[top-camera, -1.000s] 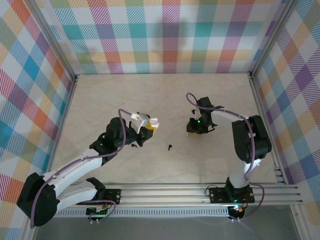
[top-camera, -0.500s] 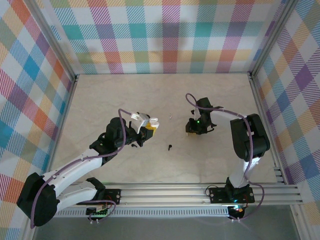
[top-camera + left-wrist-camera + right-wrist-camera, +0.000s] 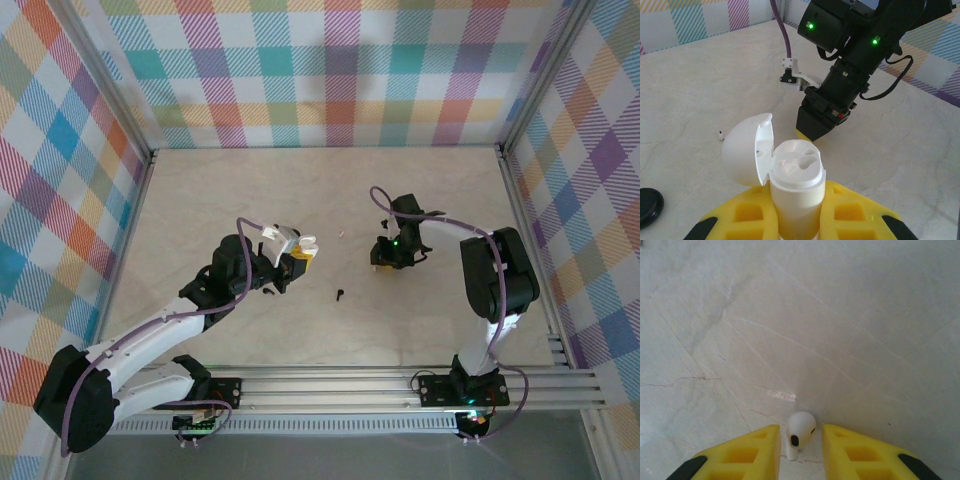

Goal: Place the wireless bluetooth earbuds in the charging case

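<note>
Starting with the top external view: the left gripper (image 3: 297,257) is recorded left of centre above the table (image 3: 200,200), closed on the white charging case (image 3: 284,239), whose lid is swung open. The right gripper (image 3: 384,262) is lowered to the table surface right of centre, well apart from the case. A black earbud (image 3: 340,295) is noted on the table between the two grippers, nearer the bases. A loose white earbud (image 3: 341,235) is noted farther back.

Left wrist view: the charging case (image 3: 795,167) is held upright, clamped on both sides by the yellow fingers (image 3: 747,212). Two sockets are exposed at its top, and the lid (image 3: 745,150) is hinged over to the left. The loose white earbud (image 3: 720,133) is seen on the table beyond the lid. A black rounded object (image 3: 647,205) is cut off by the left edge.

Right wrist view: a white earbud (image 3: 801,426) is found on the table between the right gripper's yellow fingers (image 3: 747,450), stem towards the camera. The jaws are narrowly parted, a slim gap is visible on each side, and the earbud is not gripped.
</note>
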Controlling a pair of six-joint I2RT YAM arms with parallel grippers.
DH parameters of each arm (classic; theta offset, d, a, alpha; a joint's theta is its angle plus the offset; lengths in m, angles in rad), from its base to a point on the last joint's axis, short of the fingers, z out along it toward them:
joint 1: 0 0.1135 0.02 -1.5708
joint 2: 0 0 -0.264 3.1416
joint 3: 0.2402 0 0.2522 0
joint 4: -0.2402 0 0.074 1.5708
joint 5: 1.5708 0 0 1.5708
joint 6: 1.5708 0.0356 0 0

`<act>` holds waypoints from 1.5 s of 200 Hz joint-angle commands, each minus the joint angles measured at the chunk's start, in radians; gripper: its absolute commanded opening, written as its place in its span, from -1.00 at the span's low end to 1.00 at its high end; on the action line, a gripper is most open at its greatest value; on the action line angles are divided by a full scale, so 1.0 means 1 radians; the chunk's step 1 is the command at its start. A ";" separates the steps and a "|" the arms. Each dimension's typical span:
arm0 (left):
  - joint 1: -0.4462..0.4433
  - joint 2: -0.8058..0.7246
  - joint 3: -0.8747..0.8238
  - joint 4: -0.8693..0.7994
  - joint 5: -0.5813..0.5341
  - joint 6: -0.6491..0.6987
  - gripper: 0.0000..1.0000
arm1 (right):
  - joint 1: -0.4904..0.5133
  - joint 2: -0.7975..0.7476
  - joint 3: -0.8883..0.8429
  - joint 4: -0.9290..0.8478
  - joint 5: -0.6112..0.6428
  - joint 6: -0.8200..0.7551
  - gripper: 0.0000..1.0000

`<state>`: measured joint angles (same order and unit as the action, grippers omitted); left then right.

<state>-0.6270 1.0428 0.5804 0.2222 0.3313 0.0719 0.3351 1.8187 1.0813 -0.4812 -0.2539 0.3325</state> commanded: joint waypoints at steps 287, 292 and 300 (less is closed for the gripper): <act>-0.011 -0.011 0.012 0.019 0.015 0.009 -1.00 | 0.070 0.080 0.134 -0.139 0.123 -0.032 -0.64; -0.011 -0.012 0.011 0.020 0.015 0.009 -1.00 | 0.070 0.080 0.134 -0.138 0.123 -0.033 -0.66; -0.011 -0.016 0.009 0.019 0.014 0.009 -1.00 | 0.070 0.079 0.135 -0.140 0.123 -0.034 -0.69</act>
<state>-0.6270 1.0439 0.5804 0.2226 0.3313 0.0723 0.4000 1.8809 1.1992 -0.5968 -0.1398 0.3122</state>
